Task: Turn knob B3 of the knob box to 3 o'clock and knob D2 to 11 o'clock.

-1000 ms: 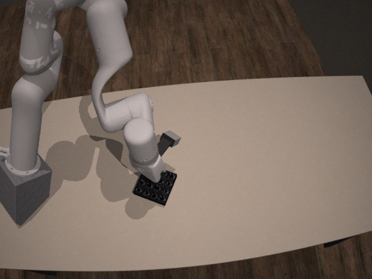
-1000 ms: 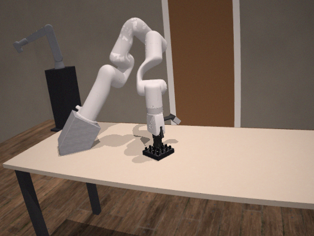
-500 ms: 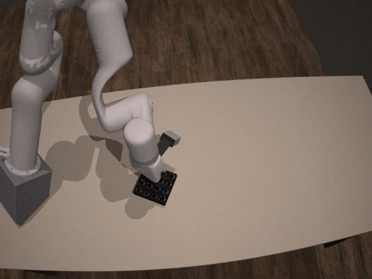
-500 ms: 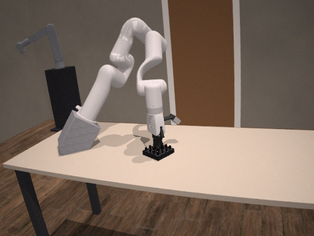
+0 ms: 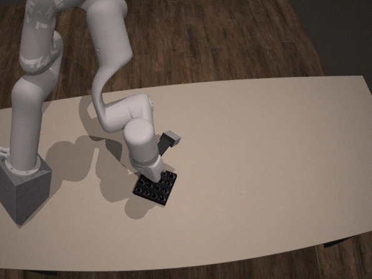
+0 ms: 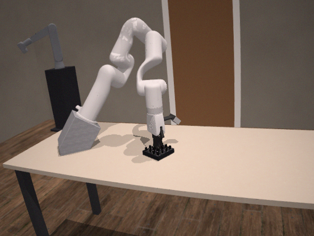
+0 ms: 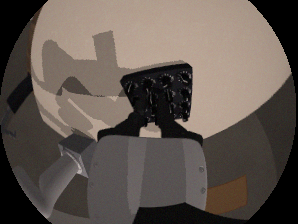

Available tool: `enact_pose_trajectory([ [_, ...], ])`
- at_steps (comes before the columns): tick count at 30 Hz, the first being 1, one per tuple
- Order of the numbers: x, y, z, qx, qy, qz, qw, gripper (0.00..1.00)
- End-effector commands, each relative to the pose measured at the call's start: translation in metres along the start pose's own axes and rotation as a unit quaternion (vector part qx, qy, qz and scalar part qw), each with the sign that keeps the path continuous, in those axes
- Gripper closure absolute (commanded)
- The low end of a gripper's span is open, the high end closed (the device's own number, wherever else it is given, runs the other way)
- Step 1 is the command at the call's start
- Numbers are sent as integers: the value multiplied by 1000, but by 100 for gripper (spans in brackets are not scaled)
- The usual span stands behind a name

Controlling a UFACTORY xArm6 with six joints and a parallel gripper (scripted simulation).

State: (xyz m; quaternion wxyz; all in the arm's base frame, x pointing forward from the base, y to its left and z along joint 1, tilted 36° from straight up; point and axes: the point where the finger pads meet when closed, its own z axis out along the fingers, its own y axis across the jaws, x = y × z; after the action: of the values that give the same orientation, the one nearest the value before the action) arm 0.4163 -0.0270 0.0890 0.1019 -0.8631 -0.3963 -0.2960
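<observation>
The gripper (image 6: 157,140) stands upright over the knob box (image 5: 147,193), near the table's (image 5: 266,156) front edge, left of middle; its fingers are closed around a knob. Lift straight up; brush no neighbouring knob.

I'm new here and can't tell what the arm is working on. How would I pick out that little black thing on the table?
Start at the long beige table and follow the white arm down to its gripper. Right beneath it sits the knob box, a flat black square slab. Its top is studded with rows of small black knobs, and it is the only small loose item in sight on the table.
</observation>
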Motion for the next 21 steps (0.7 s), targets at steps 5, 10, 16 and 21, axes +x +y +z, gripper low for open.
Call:
enact_pose_trajectory([
  [5, 1, 1, -2, -1, 0, 0, 1000, 81],
  [10, 1, 1, -8, -1, 0, 0, 1000, 81],
  [16, 1, 1, -24, -1, 0, 0, 1000, 81],
  [21, 1, 1, -34, -1, 0, 0, 1000, 81],
])
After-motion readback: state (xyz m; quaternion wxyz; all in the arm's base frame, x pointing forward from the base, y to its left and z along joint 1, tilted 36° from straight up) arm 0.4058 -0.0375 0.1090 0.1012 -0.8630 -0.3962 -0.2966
